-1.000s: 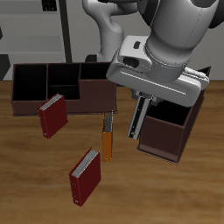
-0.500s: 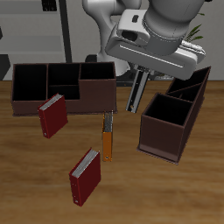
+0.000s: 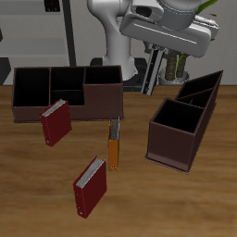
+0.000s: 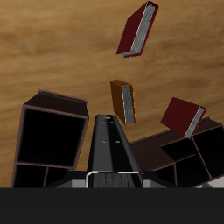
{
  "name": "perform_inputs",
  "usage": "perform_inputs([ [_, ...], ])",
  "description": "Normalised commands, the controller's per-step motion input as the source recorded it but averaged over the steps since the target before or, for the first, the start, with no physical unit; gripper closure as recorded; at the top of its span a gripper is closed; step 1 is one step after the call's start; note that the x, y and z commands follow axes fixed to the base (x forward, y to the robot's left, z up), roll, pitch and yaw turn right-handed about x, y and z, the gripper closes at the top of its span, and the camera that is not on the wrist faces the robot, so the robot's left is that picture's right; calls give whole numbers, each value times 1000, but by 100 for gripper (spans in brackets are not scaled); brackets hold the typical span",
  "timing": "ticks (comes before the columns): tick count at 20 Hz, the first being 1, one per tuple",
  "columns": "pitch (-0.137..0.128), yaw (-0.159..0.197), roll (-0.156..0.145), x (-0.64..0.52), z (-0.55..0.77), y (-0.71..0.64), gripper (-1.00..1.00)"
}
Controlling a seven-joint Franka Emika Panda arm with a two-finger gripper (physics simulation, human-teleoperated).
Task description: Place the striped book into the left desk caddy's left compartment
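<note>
Striped book [image 3: 148, 76] hangs clamped in the gripper [image 3: 153, 63], now lifted higher than a second ago, clear of the surface [image 3: 185, 204] and beside the left caddy [image 3: 181, 130]. Next judged step: carry over its left compartment.

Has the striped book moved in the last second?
Yes. Held in the gripper, the striped book rose, from overlapping the left desk caddy to above it.

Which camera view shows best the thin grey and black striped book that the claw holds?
The wrist view: the thin grey-and-black striped book runs lengthwise out of the claw, unobstructed. In the exterior view the book hangs upright below the claw, small, with its upper end hidden by it.
</note>
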Motion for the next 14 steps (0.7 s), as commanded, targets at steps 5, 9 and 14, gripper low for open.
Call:
perform_inputs([
  [5, -33, -29, 37, -524, 144, 183, 100],
  [9, -70, -41, 43, -514, 111, 238, 100],
  [14, -77, 4, -38, -260, -67, 50, 100],
])
